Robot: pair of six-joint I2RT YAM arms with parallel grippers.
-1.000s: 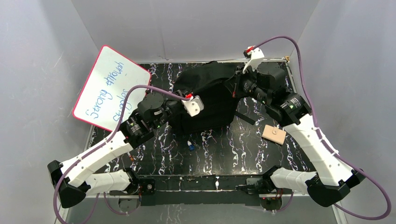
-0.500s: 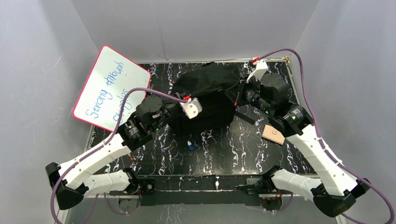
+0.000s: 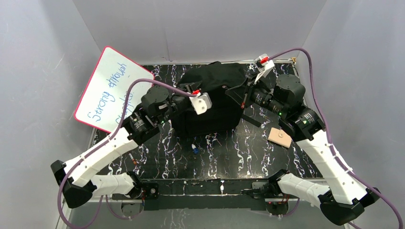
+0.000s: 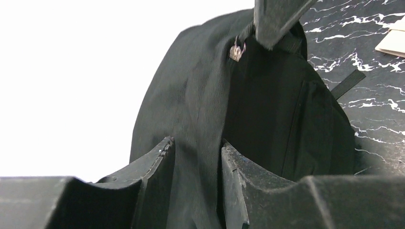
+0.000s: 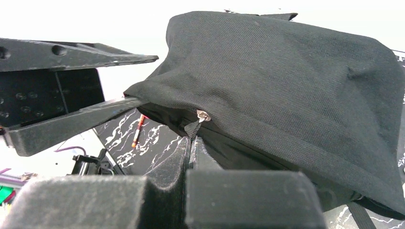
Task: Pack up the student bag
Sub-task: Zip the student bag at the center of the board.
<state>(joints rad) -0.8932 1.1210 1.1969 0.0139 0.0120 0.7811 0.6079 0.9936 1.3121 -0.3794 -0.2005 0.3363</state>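
Student bag [image 3: 217, 112] fabric between parted left pincer [image 4: 197, 143], zipper tab [image 5: 193, 128] in right pincer [image 5: 192, 143]

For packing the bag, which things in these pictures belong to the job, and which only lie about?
Belong to the job:
- bag
- left end effector, astride a fold of the bag
- right end effector, shut on the bag's zipper tab

Only lying about:
- whiteboard, leaning at the left
- tan card
- small blue item

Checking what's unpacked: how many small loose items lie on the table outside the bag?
3: a tan pad right of the bag, a small blue item before it, a thin red stick to its left. Others may be hidden.
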